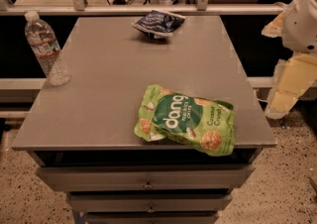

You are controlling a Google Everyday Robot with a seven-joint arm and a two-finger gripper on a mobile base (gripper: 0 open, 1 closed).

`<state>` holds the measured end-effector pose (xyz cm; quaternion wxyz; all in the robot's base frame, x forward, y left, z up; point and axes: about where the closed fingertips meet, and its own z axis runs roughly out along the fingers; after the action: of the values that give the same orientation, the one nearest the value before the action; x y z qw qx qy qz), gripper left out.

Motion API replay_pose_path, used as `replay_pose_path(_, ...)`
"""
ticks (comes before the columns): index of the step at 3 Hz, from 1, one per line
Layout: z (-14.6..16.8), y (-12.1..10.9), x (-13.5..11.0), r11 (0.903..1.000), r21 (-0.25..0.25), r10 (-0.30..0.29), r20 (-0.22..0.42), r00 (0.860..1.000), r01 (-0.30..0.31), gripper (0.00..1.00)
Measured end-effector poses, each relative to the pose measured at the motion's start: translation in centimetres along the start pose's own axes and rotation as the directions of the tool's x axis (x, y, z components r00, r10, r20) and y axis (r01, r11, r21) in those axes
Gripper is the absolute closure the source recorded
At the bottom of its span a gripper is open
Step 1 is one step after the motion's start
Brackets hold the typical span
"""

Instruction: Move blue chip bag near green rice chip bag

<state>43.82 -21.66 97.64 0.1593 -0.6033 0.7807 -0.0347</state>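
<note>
The blue chip bag (158, 23) is a small dark navy bag lying at the far edge of the grey tabletop (114, 79), near the middle. The green rice chip bag (186, 118) is a large bright green bag with white "dang" lettering, lying flat at the front right and slightly overhanging the front edge. My gripper (286, 91) hangs off the table's right side, beyond its edge, below the white arm (302, 17). It is well apart from both bags and touches nothing on the table.
A clear plastic water bottle (46, 48) stands upright at the table's left edge. Drawers (146, 178) sit under the tabletop at the front. A rail and glass panels (148, 0) run behind the table. Speckled floor lies around.
</note>
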Motion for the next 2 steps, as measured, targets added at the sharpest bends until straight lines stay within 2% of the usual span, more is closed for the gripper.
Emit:
replay_pose_path(1,0.0,0.0,0.0,1.0,0.0,0.0,0.0,1.0,0.0,0.0)
replay_pose_path(2,2.1,-2.7,-1.9,0.9995,0.028,-0.014,0.068,0.998,0.012,0.0)
